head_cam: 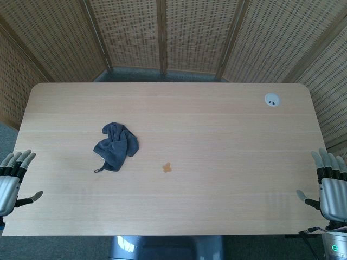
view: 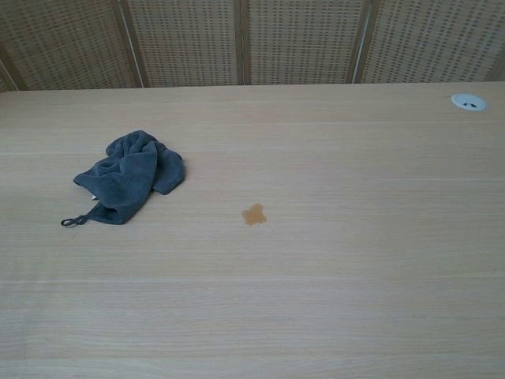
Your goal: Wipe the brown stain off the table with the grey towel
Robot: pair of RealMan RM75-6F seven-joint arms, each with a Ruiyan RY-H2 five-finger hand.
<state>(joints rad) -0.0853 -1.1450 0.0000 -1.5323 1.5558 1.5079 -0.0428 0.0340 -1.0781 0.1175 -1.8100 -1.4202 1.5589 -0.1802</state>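
Nothing has been picked up yet, so the step in hand is reaching for the crumpled dark grey cloth towel (head_cam: 115,146), which lies bunched on the left half of the pale wood-grain counter (head_cam: 217,135), with a small hanging loop trailing from its near-left corner. The small brown stain (head_cam: 168,168) sits near the towel on its right and a little closer to the robot, apart from the cloth and uncovered. The left robot hand (head_cam: 12,181) hangs at the near-left edge of the counter with its fingers spread apart and nothing in them; the right robot hand (head_cam: 331,184) does the same at the near-right edge, well away from both towel and stain. Neither shows in the chest view. The left robot hand is the sensible one to use, being on the towel's side. A good grasp would come down on the thick middle of the bundle rather than the thin loop or a loose flap, gathering enough cloth that a padded fold sits under the palm. The towel is soft and will likely sag and unfold when lifted, so dragging it the short way across to the stain, pressed flat, may serve better than carrying it.
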